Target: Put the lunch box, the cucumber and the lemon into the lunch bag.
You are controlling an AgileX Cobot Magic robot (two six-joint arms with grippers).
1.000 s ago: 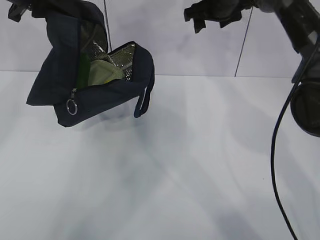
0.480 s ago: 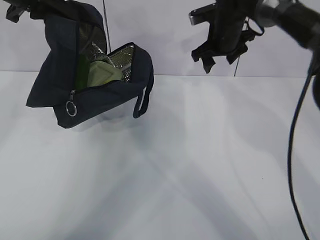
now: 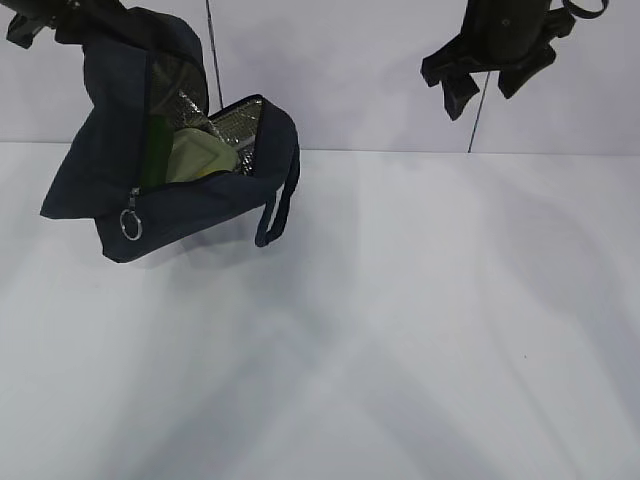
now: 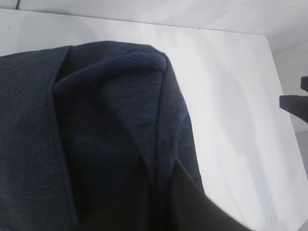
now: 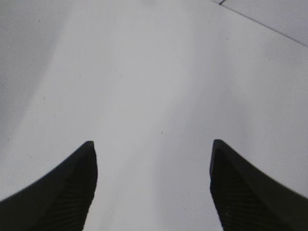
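Left fingers (image 3: 45, 15) clamped on the top fabric of the lunch bag (image 3: 100, 190); the bag hangs below them, clear of the tabletop (image 3: 400, 330), mouth tipped toward the right fingers. The left wrist view shows only bunched navy cloth at the fingers, so the exact grip point cannot be told.

Right fingers (image 3: 488, 88) stand wide apart and empty, high up and well apart from the bag. Their wrist view shows bare tabletop between them.

Contents: lunch box (image 3: 200, 155) with its sage lid visible inside the mouth, well below the left fingers. Cucumber (image 3: 155, 150) upright against the foil lining, just beside the box. A small yellow-green patch at the box's lower edge may be the lemon; too small to tell.

Judgement: packing looks done or nearly so; step in hand is carrying or setting down the loaded bag. To do it well: hold the clamp firm, lower slowly and base first so the tilted mouth spills nothing, release only once the bag rests on the tabletop.
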